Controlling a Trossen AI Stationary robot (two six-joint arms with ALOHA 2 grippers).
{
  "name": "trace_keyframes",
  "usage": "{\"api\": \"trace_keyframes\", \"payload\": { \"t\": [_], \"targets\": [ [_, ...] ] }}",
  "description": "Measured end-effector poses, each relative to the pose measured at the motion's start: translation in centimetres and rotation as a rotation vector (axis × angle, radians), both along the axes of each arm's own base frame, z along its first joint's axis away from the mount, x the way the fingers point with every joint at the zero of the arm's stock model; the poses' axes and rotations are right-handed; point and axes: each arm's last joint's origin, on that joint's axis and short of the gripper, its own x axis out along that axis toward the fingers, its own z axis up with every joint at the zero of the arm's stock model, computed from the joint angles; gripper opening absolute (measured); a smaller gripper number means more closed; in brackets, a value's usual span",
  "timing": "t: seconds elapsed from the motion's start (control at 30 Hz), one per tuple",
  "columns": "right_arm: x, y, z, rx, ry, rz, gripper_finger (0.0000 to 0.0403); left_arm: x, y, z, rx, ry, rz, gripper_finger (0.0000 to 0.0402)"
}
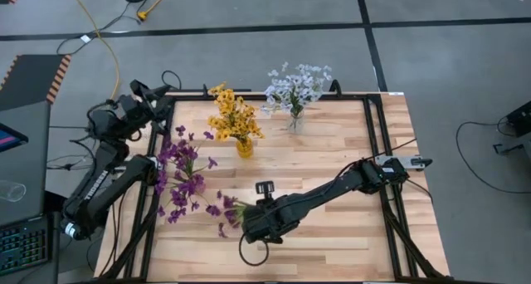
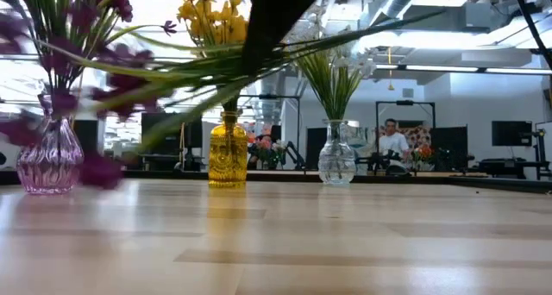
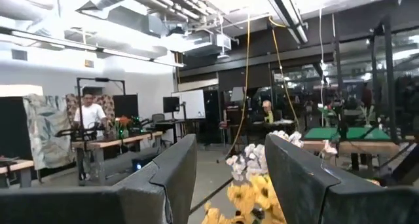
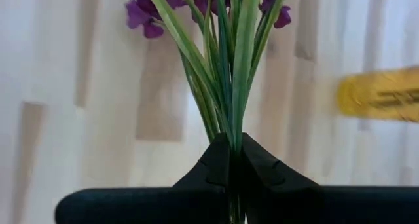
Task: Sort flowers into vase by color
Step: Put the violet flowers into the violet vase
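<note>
Purple flowers (image 4: 222, 60) were clenched by their stems in the right hand (image 4: 234, 160) above the counter (image 1: 332, 159), while the left hand (image 3: 226, 185) hung released, holding nothing.

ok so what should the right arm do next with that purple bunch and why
Probably carry it toward the purple vase at the table's left. The right gripper has its fingers shut on a purple flower spray held low over the table, and the yellow vase and clear vase hold other colors.
</note>
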Motion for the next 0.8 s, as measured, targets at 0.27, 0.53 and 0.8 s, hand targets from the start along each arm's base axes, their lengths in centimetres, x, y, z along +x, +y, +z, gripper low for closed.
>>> {"api": "trace_keyframes", "payload": {
  "t": [0.27, 0.53, 0.8],
  "targets": [
    [-1.4, -0.7, 1.4, -0.046, 0.050, -0.015, 0.0042, -1.3, -2.7, 4.4, -0.030, 0.178, 0.008, 0.0170],
    [-4.7, -3.1, 2.7, -0.075, 0.073, -0.042, 0.0042, -3.5, -7.4, 7.6, -0.085, 0.307, -0.044, 0.0137],
    [-9.6, -5.9, 3.5, 0.061, -0.223, -0.085, 0.0042, -5.7, -12.5, 5.8, -0.138, 0.271, -0.217, 0.0030]
  ]
}}
